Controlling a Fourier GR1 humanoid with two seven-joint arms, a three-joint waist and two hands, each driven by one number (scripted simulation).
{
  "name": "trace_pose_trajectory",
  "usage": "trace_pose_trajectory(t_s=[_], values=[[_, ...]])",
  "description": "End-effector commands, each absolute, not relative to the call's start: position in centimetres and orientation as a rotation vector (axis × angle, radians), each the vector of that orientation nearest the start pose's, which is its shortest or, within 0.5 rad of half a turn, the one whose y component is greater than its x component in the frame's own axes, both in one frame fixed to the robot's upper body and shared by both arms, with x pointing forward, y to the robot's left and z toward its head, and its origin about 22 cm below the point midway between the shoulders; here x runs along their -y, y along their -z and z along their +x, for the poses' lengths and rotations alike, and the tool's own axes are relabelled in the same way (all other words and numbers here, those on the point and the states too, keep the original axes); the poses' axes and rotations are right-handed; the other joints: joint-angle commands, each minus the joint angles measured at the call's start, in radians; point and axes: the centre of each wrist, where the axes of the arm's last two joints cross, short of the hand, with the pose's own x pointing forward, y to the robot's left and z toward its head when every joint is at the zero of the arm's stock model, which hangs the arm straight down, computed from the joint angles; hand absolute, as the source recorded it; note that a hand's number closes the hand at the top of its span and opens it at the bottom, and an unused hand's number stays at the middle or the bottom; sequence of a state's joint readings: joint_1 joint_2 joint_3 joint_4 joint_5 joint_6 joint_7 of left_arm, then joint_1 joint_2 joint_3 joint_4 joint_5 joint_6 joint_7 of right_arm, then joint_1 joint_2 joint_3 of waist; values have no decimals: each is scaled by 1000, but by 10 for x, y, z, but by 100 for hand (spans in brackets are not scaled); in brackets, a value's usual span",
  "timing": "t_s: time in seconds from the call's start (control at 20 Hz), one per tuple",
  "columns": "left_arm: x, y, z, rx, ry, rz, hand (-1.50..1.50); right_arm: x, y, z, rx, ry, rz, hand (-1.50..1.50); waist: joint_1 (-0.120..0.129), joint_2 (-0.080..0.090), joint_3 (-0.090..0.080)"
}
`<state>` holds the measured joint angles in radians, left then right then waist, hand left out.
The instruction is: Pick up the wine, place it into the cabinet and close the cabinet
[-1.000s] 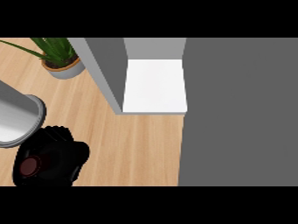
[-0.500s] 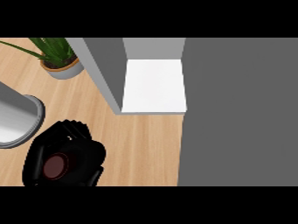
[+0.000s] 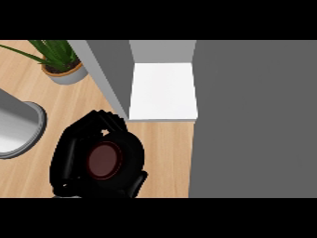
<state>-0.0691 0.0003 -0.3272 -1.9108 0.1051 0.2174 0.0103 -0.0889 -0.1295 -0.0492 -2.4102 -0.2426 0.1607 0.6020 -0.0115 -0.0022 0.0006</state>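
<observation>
The wine bottle (image 3: 104,160) is seen from straight above as a dark red disc. My right hand (image 3: 68,155) is curled round it, black fingers wrapping its sides and hiding the body. It hovers over the wooden counter, just below and left of the cabinet's opening. The white cabinet shelf (image 3: 164,90) lies up and to the right of the hand, a short gap away. A grey cylinder stands at the left edge; my left arm is out of view.
A potted plant (image 3: 61,65) stands at the back left, beside the cabinet's left wall. The cabinet's open grey door (image 3: 264,116) fills the right side. Bare wooden counter (image 3: 164,158) lies between the hand and the cabinet.
My right hand has carried the bottle to the right and slightly up, closer to the cabinet opening. The grey cylinder has not moved.
</observation>
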Motion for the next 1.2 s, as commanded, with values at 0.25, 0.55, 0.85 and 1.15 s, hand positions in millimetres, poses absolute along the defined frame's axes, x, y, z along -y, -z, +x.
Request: trace_pose_trajectory(t_s=[0.25,0.55,0.85,1.15], values=[[-86,-141,237,1900,-57,-319,150,234,-202,148,1933,-269,265,-150,1,1,0],[-56,-135,235,1927,-61,-234,150,232,-205,134,1926,-294,280,-150,-2,-1,0],[-43,-147,273,1932,-53,-192,150,233,-203,139,1922,-295,273,-150,-6,1,0],[-46,-118,275,1914,-57,-139,150,239,-208,136,1936,-300,278,-150,0,1,-1]])
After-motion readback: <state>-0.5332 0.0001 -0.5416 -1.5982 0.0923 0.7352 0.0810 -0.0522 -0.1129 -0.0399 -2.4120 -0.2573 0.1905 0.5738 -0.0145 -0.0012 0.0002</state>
